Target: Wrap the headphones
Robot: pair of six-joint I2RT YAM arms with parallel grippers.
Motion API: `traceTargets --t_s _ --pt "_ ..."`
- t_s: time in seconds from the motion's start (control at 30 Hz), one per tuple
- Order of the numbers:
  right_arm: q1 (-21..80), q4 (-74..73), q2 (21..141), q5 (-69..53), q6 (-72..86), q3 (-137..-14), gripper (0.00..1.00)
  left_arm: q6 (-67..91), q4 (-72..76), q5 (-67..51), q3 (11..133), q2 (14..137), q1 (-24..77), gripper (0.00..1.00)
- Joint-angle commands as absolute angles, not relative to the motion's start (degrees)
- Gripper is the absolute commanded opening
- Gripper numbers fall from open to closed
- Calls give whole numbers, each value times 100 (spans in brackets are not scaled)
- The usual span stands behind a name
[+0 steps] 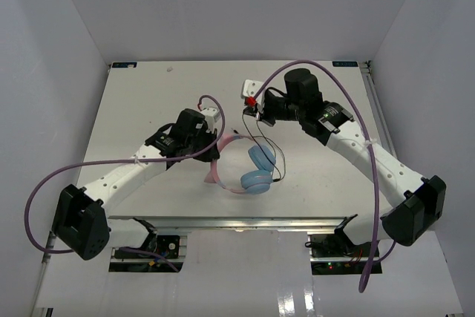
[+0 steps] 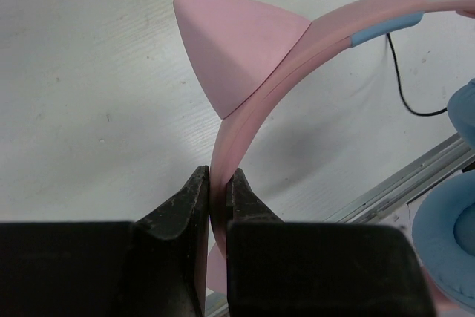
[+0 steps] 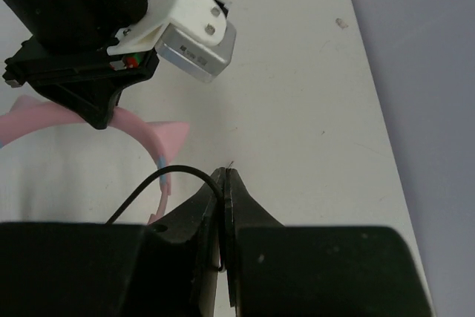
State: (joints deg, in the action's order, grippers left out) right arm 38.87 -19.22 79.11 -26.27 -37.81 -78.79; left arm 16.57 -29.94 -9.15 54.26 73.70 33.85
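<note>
1. Left wrist view shows me what the overhead cannot: my left claw (image 2: pixel 217 180) is pinching the pink headband (image 2: pixel 249 102) edge-on, just below a pink cat-ear tab (image 2: pixel 230 42).
2. From the right wrist I see my right claw (image 3: pixel 223 177) pressed together on the thin black cable (image 3: pixel 159 177), which loops out to the left of the fingers.
3. Only the top view shows the whole headphones (image 1: pixel 249 170), which sit between the two arms, toward the near edge of the worktop (image 1: pixel 141 109).
4. That worktop is plain white and boxed in by bare white walls (image 1: pixel 223 5).
5. The headband's arch bulges toward my left arm, and the light-blue ear cups (image 1: pixel 260 159) sit together at the right end, so the long axis runs roughly left to right. I cannot tell whether the cups touch the worktop.
</note>
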Motion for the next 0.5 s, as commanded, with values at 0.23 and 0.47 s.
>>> traceTargets --t_s 0.23,0.47 --pt "4023 -1886 8085 -2493 -4180 -7434 8 1293 -1864 -926 5307 6479 4100 0" --pt "3991 -1764 8200 -1991 -4178 -7399 8 1323 -1765 -804 4986 5931 4227 0"
